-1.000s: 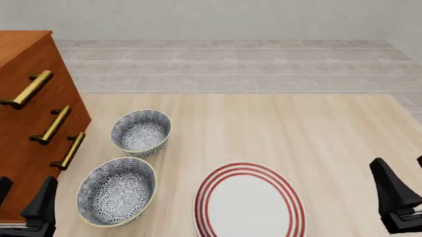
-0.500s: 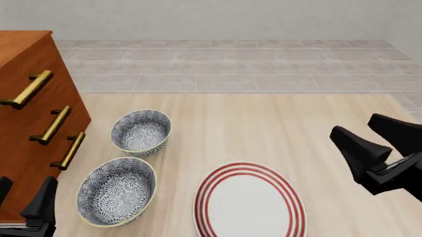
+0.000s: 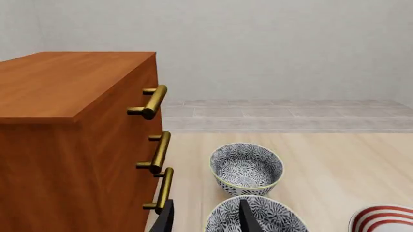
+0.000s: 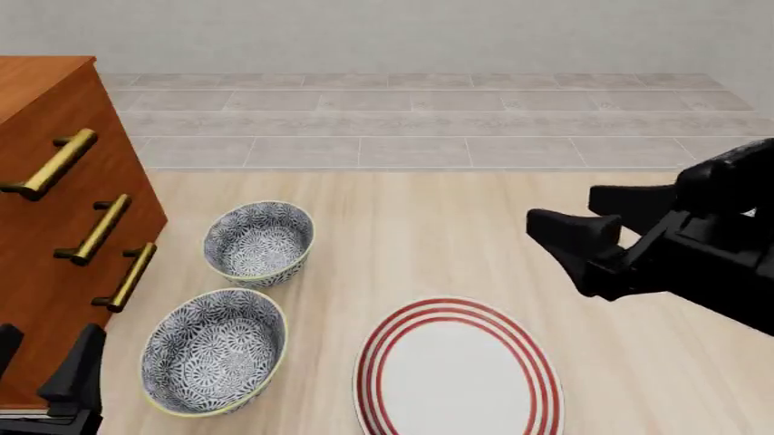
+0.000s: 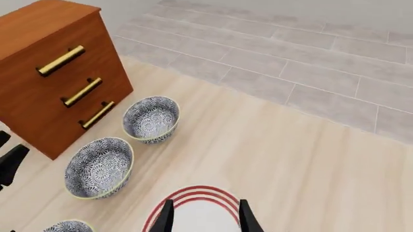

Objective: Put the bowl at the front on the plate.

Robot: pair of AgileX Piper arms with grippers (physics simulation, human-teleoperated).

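Three alike blue-and-white floral bowls show in the right wrist view. Only the rim of the bowl at the front (image 5: 67,226) shows at the picture's edge, and it lies outside the front view. The middle bowl (image 4: 216,349) and the far bowl (image 4: 257,242) stand beside the dresser. The white plate (image 4: 459,385) with red rings lies right of the middle bowl. My right gripper (image 4: 564,208) hangs open and empty, high, beyond the plate's right side. My left gripper (image 4: 49,385) stands open by the dresser's front corner, holding nothing.
A brown dresser (image 4: 61,227) with three brass handles (image 4: 97,231) takes up the table's left side, close to the bowls. Beyond the light wooden table lie a grey tiled floor and a pale wall.
My right gripper has risen from the lower right edge and swung left and forward over the table, tilting toward the bowls. The left arm, bowls and plate have not moved.
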